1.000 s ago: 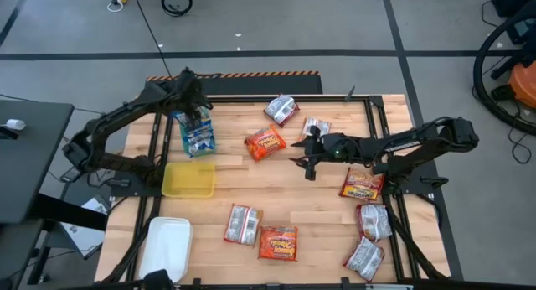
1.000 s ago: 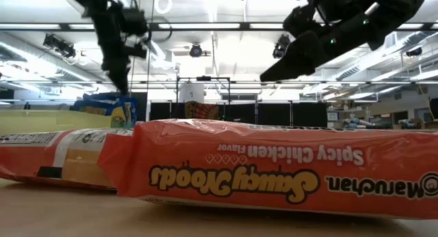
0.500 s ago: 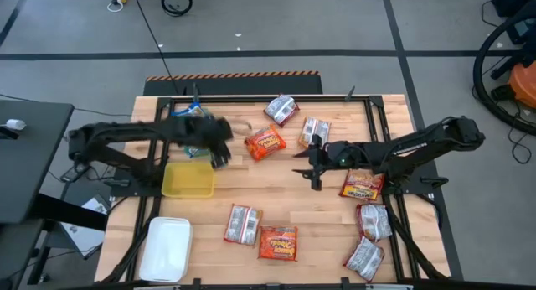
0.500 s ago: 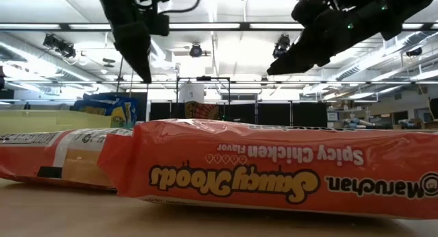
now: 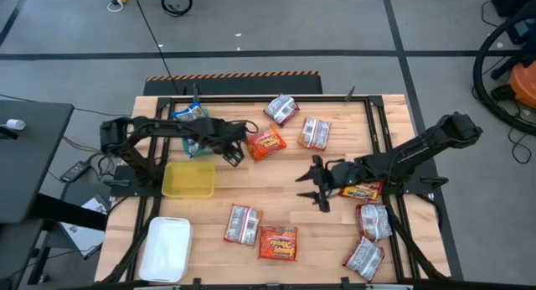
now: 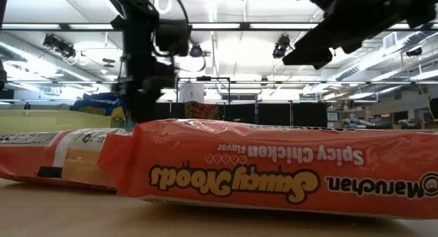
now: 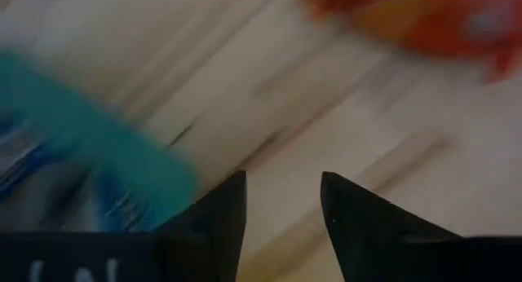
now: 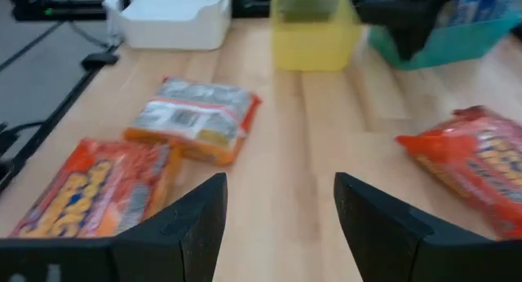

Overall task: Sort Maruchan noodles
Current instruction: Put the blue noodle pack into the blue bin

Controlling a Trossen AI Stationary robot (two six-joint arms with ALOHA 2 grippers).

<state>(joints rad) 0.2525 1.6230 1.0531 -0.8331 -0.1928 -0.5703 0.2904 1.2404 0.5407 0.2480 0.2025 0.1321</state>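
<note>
The orange-red Maruchan packet (image 5: 265, 143) is found just beside the empty, parted left gripper (image 5: 232, 154); the right gripper (image 5: 316, 189), also spread empty, is held farther off.

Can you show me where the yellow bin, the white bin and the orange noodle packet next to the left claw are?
Yellow plastic bin (image 5: 170, 189): high view, on its rim.
White plastic bin (image 5: 156, 269): high view, on its rim.
Orange-red noodle packet (image 5: 265, 143): high view, on its middle.
</note>
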